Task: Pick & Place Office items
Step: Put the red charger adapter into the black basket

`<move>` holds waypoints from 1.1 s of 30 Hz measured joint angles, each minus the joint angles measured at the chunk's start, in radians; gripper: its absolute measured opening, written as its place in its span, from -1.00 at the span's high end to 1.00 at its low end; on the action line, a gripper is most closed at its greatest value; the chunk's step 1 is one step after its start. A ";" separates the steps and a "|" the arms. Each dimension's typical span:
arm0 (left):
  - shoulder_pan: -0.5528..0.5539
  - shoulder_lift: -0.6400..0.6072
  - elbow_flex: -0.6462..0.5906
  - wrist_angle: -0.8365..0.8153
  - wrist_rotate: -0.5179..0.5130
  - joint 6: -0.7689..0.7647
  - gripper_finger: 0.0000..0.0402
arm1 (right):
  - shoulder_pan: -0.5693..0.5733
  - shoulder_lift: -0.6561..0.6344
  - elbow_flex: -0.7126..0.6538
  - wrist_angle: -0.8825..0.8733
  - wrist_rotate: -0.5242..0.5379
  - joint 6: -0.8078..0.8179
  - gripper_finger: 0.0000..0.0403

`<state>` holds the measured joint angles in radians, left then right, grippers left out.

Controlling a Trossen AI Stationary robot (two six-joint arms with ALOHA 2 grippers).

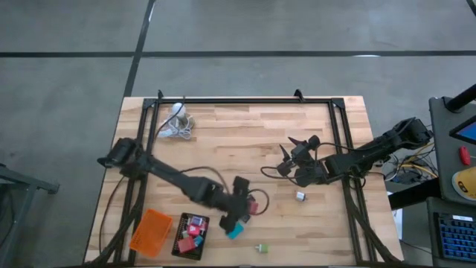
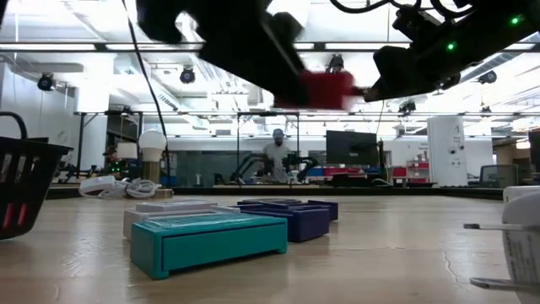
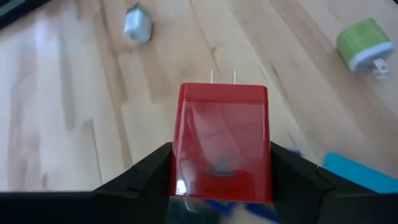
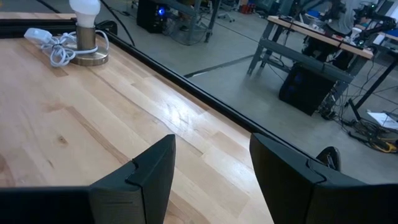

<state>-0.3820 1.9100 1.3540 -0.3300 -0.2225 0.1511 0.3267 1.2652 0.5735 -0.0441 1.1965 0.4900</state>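
Observation:
A red plug block (image 3: 221, 134) with two metal prongs sits between the fingers of my left gripper (image 3: 221, 158). It shows above the table in the low view (image 2: 325, 89) and at the table's front middle in the high view (image 1: 256, 205). A teal piece (image 1: 235, 232), a green plug (image 1: 261, 247) and a small white plug (image 1: 300, 196) rest flat on the wood. My right gripper (image 1: 286, 156) waits open at the table's right, and its wrist view (image 4: 211, 155) shows nothing between its fingers. My left gripper pinches the red block by its two side faces (image 3: 180, 146), one finger (image 3: 146, 171) on each. The fingers slant down from the table's left, and the prongs (image 3: 222, 77) point away from the gripper. The block is lifted clear of the table.
An orange tray (image 1: 151, 231) and a black tray (image 1: 191, 236) with several small pieces stand at the front left. A white bulb lamp with a coiled cord (image 1: 178, 119) sits at the far left. A black rail (image 1: 245, 102) runs along the far edge.

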 joint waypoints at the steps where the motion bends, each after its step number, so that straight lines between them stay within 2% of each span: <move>1: -0.019 -0.010 0.000 -0.032 -0.033 -0.043 -0.08 | 0.000 0.000 0.000 0.000 0.000 0.000 -0.01; 8: -0.165 -0.073 0.000 -0.222 -0.254 -0.400 -0.09 | 0.000 0.000 -0.001 0.000 0.000 0.000 -0.01; 15: -0.316 -0.084 0.003 -0.389 -0.416 -0.745 -0.09 | 0.000 0.000 0.004 0.002 0.000 0.000 -0.01; 20: -0.390 -0.084 0.002 -0.520 -0.425 -1.080 -0.09 | 0.000 0.000 0.004 0.001 0.000 0.000 -0.01; 24: -0.444 -0.084 0.001 -0.597 -0.424 -1.278 -0.09 | 0.000 0.000 0.004 0.001 0.000 0.000 -0.01; 28: -0.490 -0.084 0.000 -0.661 -0.398 -1.421 -0.09 | 0.000 0.000 0.004 0.001 0.000 0.000 -0.01; 33: -0.543 -0.081 0.000 -0.709 -0.329 -1.507 -0.09 | 0.000 0.000 0.004 0.001 0.000 0.000 -0.01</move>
<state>-0.9247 1.8287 1.3537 -1.0389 -0.5515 -1.3561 0.3271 1.2652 0.5777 -0.0430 1.1965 0.4900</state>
